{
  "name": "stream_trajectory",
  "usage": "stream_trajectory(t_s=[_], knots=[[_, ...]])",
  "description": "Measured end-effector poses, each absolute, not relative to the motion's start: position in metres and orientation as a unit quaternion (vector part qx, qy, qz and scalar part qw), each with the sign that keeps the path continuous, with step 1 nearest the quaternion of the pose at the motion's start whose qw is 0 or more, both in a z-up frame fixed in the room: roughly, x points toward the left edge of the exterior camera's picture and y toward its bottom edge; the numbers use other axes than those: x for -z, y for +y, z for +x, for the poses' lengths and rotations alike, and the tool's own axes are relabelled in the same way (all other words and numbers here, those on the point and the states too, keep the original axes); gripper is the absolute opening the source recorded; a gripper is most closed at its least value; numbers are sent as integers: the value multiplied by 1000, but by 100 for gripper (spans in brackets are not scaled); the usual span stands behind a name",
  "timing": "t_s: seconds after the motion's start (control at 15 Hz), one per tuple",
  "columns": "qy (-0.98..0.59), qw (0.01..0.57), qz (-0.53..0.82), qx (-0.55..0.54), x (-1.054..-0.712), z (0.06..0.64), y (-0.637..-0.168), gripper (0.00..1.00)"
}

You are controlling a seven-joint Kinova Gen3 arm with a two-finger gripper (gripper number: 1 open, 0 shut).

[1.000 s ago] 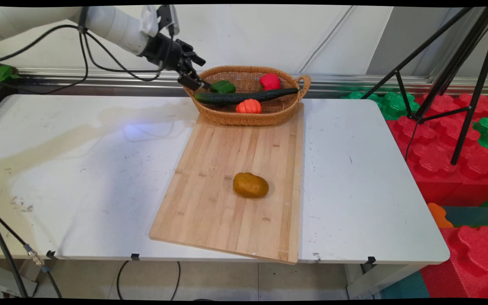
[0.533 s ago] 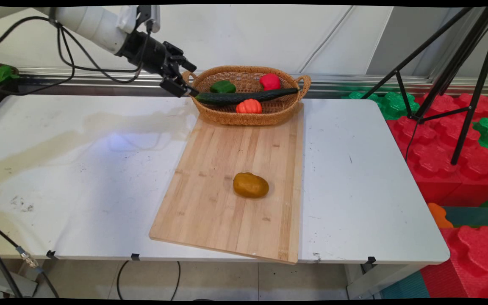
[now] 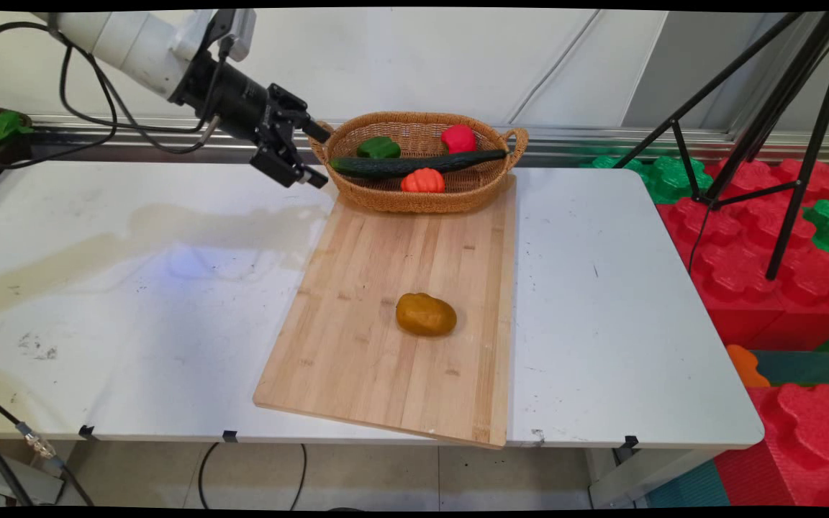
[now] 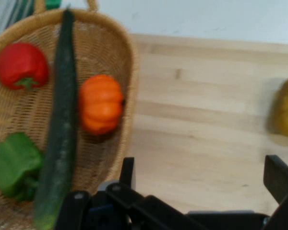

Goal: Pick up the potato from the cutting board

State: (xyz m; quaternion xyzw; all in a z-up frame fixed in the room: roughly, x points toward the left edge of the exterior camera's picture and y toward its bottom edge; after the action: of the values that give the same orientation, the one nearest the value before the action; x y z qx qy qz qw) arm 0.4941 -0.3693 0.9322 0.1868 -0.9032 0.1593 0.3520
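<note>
Gripper (image 3: 306, 158) hangs just left of the basket (image 3: 386, 198), fingers wide apart, holding nothing. Cucumber (image 3: 414, 164), green pepper (image 3: 378, 147), red pepper (image 3: 459, 138), small pumpkin (image 3: 422, 180) lie in the basket. Potato (image 3: 426, 314), probably, sits untouched on the cutting board (image 3: 357, 360).

Bright, even lighting, soft shadows cast toward 9 o'clock, hand view slightly blurred, edges bowed in main view.
</note>
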Motion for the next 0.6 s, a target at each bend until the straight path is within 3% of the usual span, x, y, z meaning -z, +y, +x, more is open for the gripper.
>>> stream_trajectory(t_s=[0.6], knots=[[-913,362,148,-119,-927,460,-333,100]])
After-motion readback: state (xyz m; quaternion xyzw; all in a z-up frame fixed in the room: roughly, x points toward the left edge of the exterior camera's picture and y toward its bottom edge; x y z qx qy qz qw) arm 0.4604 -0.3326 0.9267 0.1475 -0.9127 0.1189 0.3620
